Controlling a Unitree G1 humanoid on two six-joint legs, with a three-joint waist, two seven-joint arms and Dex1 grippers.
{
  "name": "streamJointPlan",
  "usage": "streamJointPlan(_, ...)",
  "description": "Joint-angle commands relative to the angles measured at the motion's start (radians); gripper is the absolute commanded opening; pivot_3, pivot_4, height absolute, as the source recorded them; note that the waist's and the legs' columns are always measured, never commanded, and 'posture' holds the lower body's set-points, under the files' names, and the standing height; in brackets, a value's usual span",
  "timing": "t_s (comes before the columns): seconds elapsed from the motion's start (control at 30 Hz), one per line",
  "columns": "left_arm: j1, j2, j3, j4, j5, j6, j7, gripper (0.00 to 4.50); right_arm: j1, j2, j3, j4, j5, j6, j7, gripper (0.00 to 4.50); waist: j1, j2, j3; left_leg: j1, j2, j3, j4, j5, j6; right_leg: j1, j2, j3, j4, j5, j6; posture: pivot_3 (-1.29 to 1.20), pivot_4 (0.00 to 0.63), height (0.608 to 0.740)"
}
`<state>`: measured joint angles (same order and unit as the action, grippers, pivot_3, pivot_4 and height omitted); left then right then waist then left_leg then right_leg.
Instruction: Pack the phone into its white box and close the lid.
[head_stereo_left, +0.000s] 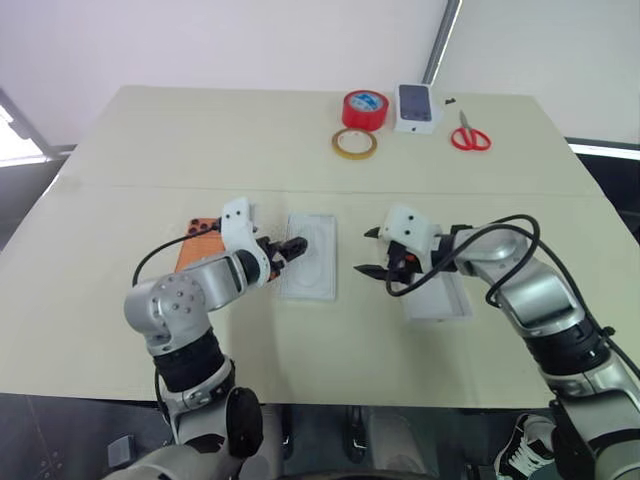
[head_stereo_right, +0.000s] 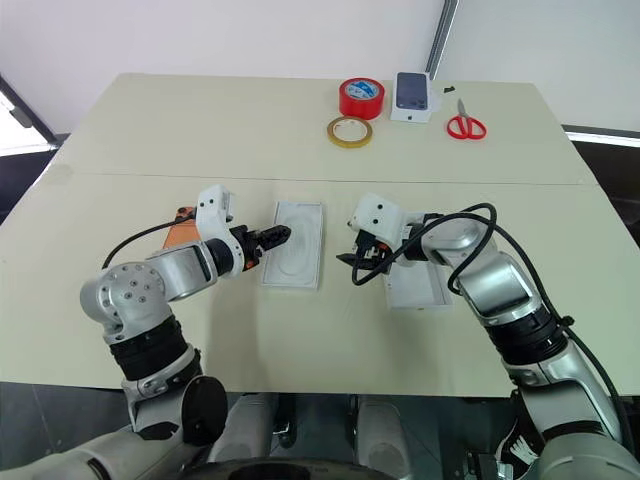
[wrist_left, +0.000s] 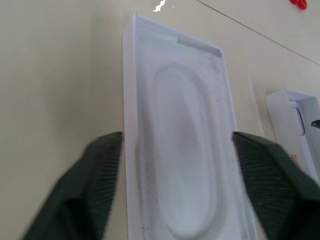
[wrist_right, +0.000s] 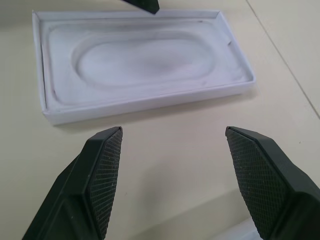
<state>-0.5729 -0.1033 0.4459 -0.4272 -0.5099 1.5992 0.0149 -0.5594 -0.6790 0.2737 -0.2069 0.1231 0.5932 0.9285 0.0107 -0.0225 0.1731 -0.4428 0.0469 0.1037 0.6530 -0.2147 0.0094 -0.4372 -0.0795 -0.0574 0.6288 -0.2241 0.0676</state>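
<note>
The phone lies flat on the counter at the left, partly hidden by the left forearm, and it is not yet packed. Just to its right the left claw stands wide open with its fingers above the middle of the left long side of a white tray with an oval recess. It grips nothing that I can make out. Further right the right claw is also spread open and empty, and it points at that tray across bare counter. Beneath the right forearm lies a second white tray; whether this is the box base or the lid I cannot tell.

The step in hand looks like fetching the phone. To do it well, the left claw should back clear of the recessed tray without nudging it, then swing over to the phone. It should take the phone across its long edges near the middle, so that it lifts level and doesn't pivot. The trailing cable should stay off the phone. The right claw is best placed to steady the receiving tray against sliding as the phone goes in
</note>
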Motion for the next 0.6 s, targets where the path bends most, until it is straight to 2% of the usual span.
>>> streamJointPlan(0.03,-0.02,-0.01,0.033,-0.068,-0.028,-0.016,-0.036,4.3,-0.045,0.034,-0.028,-0.001,0.014,0.004,-0.019,3.44,0.0,0.0,0.0,0.0,0.0,0.0,0.0,0.0,0.0,0.0,0.0,0.0,0.0,0.0,0.0,0.0,0.15,0.74)
streamJointPlan(0.13,-0.022,0.026,0.049,-0.098,-0.035,-0.022,-0.065,4.39,-0.076,0.077,-0.028,0.004,0.027,0.038,-0.036,2.57,-0.004,0.0,0.0,0.0,0.0,0.0,0.0,0.0,0.0,0.0,0.0,0.0,0.0,0.0,0.0,0.0,0.15,0.74)
streamJointPlan(0.17,-0.02,0.039,0.054,-0.106,-0.037,-0.024,-0.075,4.39,-0.085,0.09,-0.025,0.003,0.029,0.049,-0.042,2.04,-0.005,0.0,0.0,0.0,0.0,0.0,0.0,0.0,0.0,0.0,0.0,0.0,0.001,0.0,0.0,0.0,0.15,0.74)
streamJointPlan(0.27,0.032,0.18,0.008,-0.132,-0.032,-0.095,-0.132,4.39,-0.131,0.18,0.013,0.018,0.023,0.099,-0.09,0.58,-0.017,0.0,0.0,0.0,0.0,0.0,-0.001,0.0,0.0,-0.001,0.001,0.0,0.001,0.0,0.0,0.0,0.15,0.74)
streamJointPlan(0.3,0.078,0.268,-0.039,-0.139,-0.009,-0.154,-0.163,4.39,-0.147,0.222,0.031,0.036,0.012,0.115,-0.117,0.02,-0.025,0.0,0.0,0.0,0.001,0.0,-0.001,0.0,0.0,-0.002,0.001,0.0,0.002,0.0,0.0,0.0,0.15,0.74)
streamJointPlan(0.4,0.204,0.48,-0.14,-0.133,0.046,-0.31,-0.251,4.39,-0.177,0.302,0.09,0.103,-0.043,0.116,-0.18,0.02,-0.031,0.0,0.0,0.001,0.002,0.0,-0.003,0.001,-0.001,-0.003,0.001,0.0,0.003,0.0,0.0,0.0,0.15,0.74)
streamJointPlan(0.47,0.296,0.595,-0.127,-0.117,0.066,-0.411,-0.337,4.39,-0.214,0.348,0.162,0.219,-0.118,0.075,-0.231,0.02,-0.013,-0.001,0.0,-0.001,0.002,-0.001,-0.003,0.002,-0.003,-0.004,0.0,0.0,0.003,0.0,0.0,0.0,0.15,0.74)
streamJointPlan(0.5,0.327,0.633,-0.124,-0.113,0.079,-0.451,-0.368,4.39,-0.229,0.36,0.189,0.261,-0.144,0.064,-0.245,0.02,-0.031,-0.002,-0.001,-0.001,0.001,0.001,-0.002,0.002,-0.003,-0.004,-0.002,0.0,0.002,0.0,-0.001,0.0,0.15,0.74)
streamJointPlan(0.6,0.382,0.674,-0.095,-0.091,0.052,-0.533,-0.422,4.39,-0.248,0.392,0.201,0.336,-0.171,0.023,-0.259,0.02,-0.024,-0.002,-0.001,-0.001,0.001,0.001,-0.004,0.0,-0.006,-0.005,-0.004,0.001,0.001,0.001,-0.002,0.0,0.15,0.74)
